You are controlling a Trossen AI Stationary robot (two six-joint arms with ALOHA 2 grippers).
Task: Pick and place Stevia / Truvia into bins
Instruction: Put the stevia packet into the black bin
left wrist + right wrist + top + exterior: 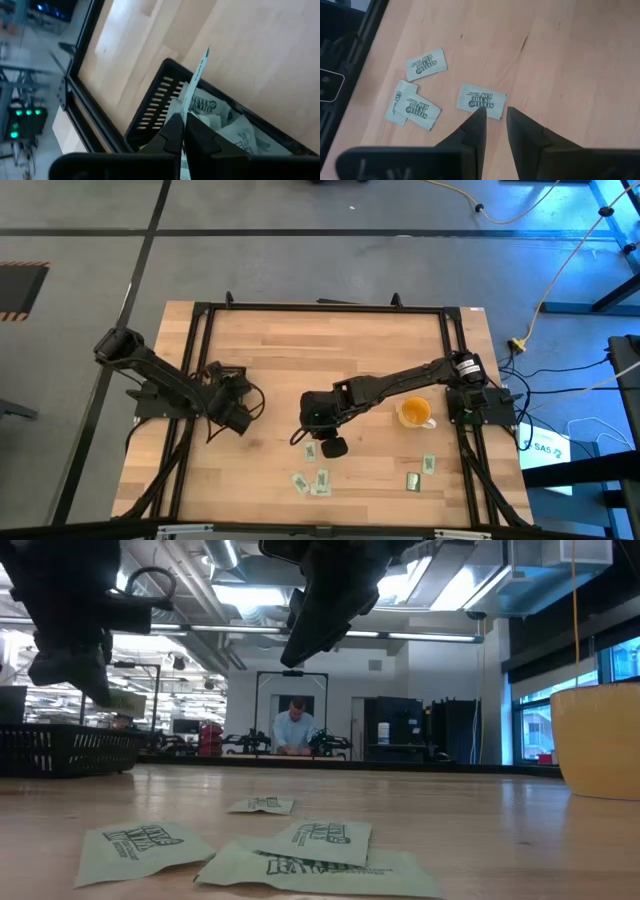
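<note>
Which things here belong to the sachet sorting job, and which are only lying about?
Job:
- loose sachets on the table
- sachet pinched in the left end effector
- black bin, sachets already inside
- right end effector, slightly open above a sachet

Lying about:
- yellow cup
- person in the room behind

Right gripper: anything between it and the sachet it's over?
Nothing visible. The right gripper hangs open above a sachet lying flat on bare table, apart from the three others nearby. The left gripper is off at the bin, shut on its own sachet.
</note>
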